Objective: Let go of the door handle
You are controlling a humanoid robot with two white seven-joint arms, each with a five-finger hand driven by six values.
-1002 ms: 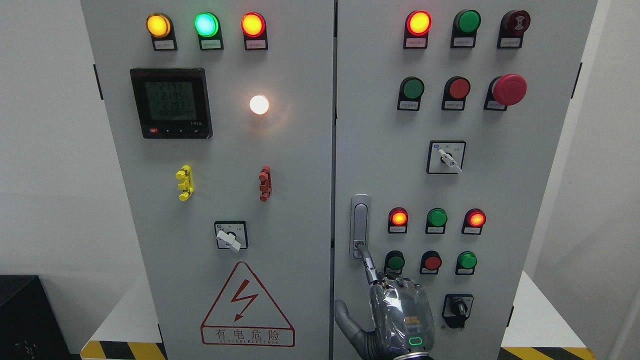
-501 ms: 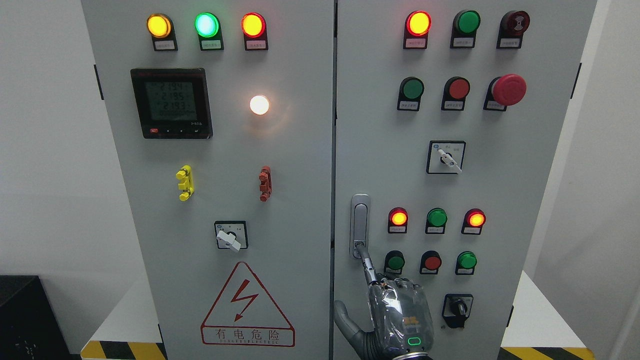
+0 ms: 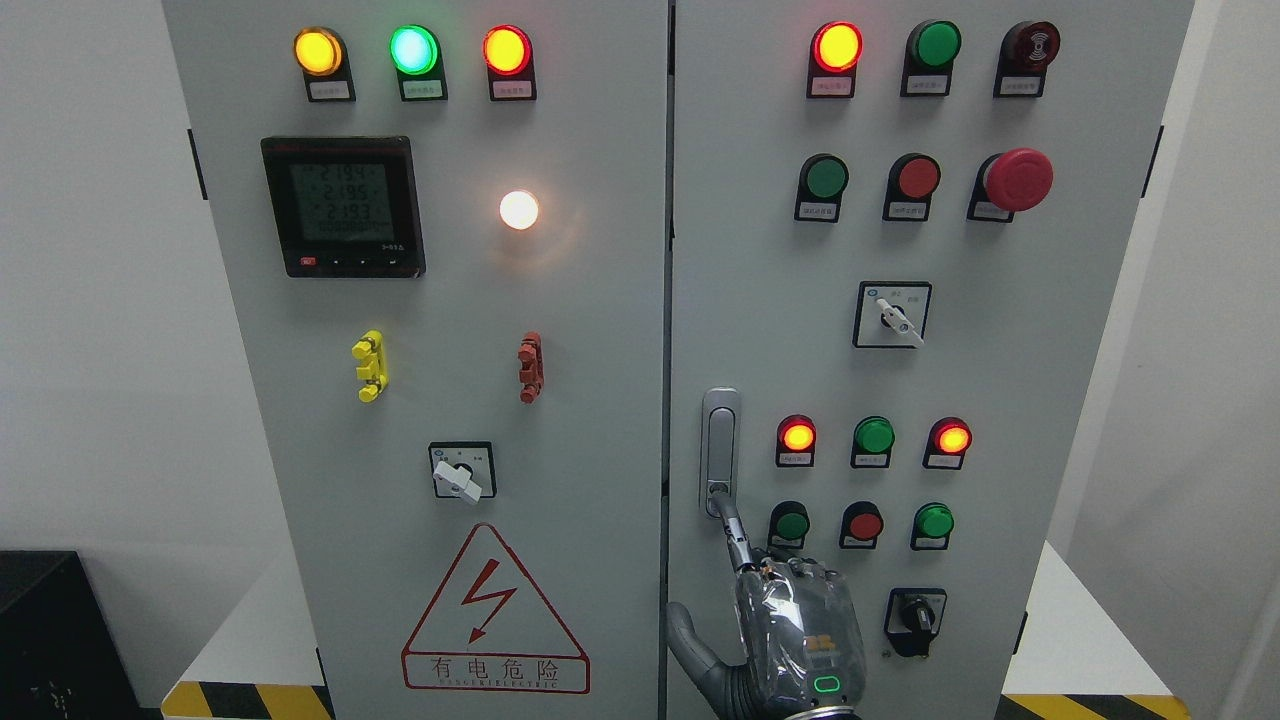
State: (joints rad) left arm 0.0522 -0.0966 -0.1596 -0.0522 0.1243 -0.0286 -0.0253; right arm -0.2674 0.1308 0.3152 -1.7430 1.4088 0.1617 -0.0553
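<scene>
Right hand (image 3: 795, 640) at the cabinet's right door, holding nothing: index fingertip (image 3: 724, 505) touches the lower end of the door handle (image 3: 720, 450), other fingers curled.

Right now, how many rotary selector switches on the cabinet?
3: white-knob rotary selector switch left door low; white-knob one right door middle; black-knob one bottom right. None visibly hidden.

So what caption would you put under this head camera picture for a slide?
Robot's right hand pointing one finger at the foot of the door handle on a grey control cabinet.
</scene>
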